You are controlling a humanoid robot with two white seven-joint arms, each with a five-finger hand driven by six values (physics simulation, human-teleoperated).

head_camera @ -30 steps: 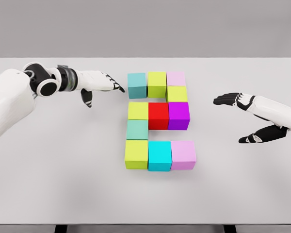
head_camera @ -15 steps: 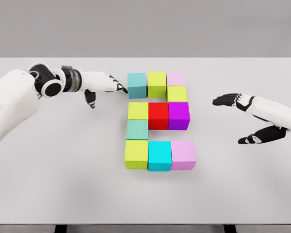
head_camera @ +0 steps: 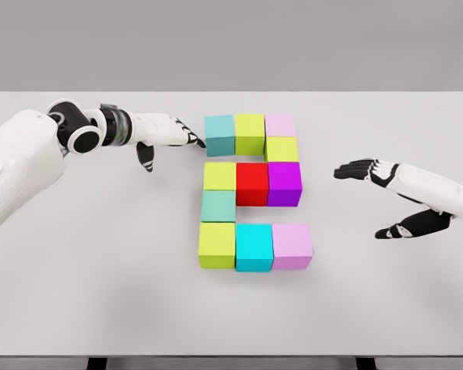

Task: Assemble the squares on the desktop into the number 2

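Touching teal cube (head_camera: 219,135) — left hand (head_camera: 166,132)

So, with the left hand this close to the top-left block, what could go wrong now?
1. The left hand has its fingertips at the side of the teal cube; a strong push could shift the yellow-green cube beside it and bend the top row.
2. The right hand hangs open beside the purple cube; a careless sweep inward might knock the middle row.

Both arms wear smooth white shells. The left hand (head_camera: 163,132) has a black-ringed round joint and grey ribbed cuff; the right hand (head_camera: 386,193) shows black fingers (head_camera: 353,169).
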